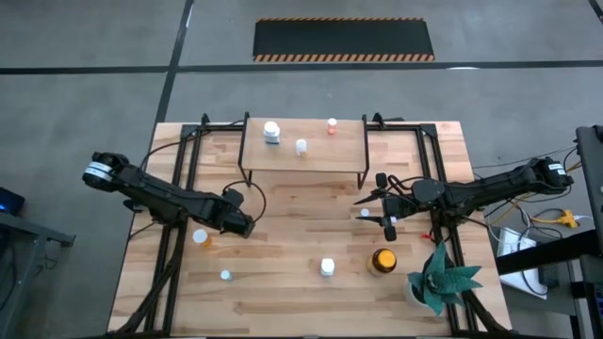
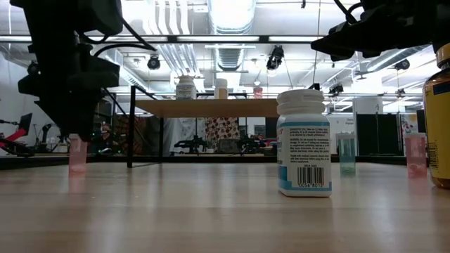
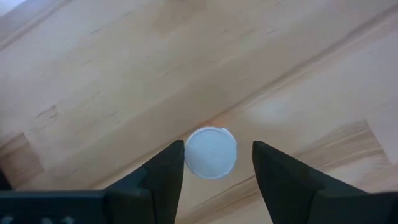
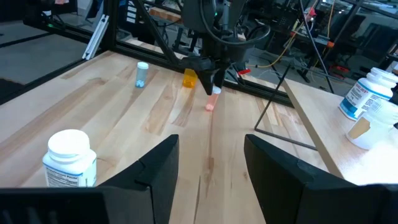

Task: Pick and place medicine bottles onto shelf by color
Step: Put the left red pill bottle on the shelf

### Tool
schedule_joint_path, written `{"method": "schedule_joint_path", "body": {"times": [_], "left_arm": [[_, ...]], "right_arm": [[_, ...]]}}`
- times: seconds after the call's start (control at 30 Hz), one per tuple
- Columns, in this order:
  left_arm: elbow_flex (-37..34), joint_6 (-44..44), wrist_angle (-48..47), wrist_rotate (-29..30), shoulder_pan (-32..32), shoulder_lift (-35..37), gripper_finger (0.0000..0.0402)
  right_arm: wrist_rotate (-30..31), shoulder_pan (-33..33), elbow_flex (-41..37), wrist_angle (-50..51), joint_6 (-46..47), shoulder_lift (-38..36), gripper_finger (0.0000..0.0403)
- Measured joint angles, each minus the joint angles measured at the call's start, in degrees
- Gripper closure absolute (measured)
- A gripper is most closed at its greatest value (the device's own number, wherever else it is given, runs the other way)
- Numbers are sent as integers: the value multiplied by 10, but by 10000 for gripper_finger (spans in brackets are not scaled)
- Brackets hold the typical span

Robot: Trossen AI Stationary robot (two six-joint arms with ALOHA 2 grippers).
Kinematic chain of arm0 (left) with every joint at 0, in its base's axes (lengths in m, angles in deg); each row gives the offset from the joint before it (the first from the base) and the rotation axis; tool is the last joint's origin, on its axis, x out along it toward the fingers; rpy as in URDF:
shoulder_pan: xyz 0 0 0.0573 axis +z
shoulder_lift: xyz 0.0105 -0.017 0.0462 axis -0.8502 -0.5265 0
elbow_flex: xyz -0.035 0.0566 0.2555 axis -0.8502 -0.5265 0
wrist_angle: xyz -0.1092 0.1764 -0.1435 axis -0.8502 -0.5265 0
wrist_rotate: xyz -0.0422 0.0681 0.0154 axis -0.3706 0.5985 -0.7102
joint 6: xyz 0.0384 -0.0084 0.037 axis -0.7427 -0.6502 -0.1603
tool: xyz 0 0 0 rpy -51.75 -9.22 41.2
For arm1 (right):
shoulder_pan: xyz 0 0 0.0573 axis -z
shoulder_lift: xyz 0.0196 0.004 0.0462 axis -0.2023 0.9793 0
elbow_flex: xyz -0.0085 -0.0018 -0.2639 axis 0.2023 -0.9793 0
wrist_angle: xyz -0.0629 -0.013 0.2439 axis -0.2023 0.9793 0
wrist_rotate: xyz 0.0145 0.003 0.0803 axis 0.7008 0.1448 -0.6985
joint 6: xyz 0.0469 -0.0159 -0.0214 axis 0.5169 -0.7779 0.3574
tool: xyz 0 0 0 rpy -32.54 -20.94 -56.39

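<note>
My left gripper (image 3: 216, 155) is open and points down over a small pink vial with a white cap (image 3: 211, 152). Its two fingers stand on either side of the cap. From the right wrist view the same gripper (image 4: 210, 78) hangs just above that vial (image 4: 211, 101), which stands upright on the table. In the high view the left gripper (image 1: 241, 224) hides the vial. My right gripper (image 1: 385, 202) is open and empty, held above the table near the shelf's right legs. The shelf (image 1: 303, 160) carries a white bottle (image 1: 271, 132), a small white vial (image 1: 301, 146) and a white-capped pink vial (image 1: 332, 124).
An orange vial (image 1: 202, 238) and a pale-blue vial (image 1: 226, 276) stand near my left gripper. A white bottle (image 1: 327, 267), an amber bottle (image 1: 382, 261) and a small vial (image 1: 365, 214) stand mid-right. A green spiky plant (image 1: 441, 278) is at the front right.
</note>
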Motion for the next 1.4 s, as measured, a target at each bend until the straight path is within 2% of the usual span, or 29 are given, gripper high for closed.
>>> {"method": "schedule_joint_path", "body": {"times": [0.13,0.37,0.57,0.67,0.87,1.07,1.27,1.4], "left_arm": [[1,0,3,0,0,0,246],[3,0,4,2,0,0,320],[10,0,4,-3,0,0,317],[39,-2,4,-31,0,0,307],[159,-64,6,-74,0,0,302],[314,-185,-36,-47,26,-18,303],[463,-337,-129,-21,99,-74,309],[532,-451,-155,-22,162,-110,310]], "right_arm": [[0,0,0,0,0,0,229],[0,0,0,0,0,0,229],[0,0,0,1,0,0,229],[0,0,0,1,0,0,229],[0,0,0,0,0,0,229],[0,0,0,0,0,0,229],[0,0,0,0,0,0,229],[0,0,0,0,0,0,229]]}}
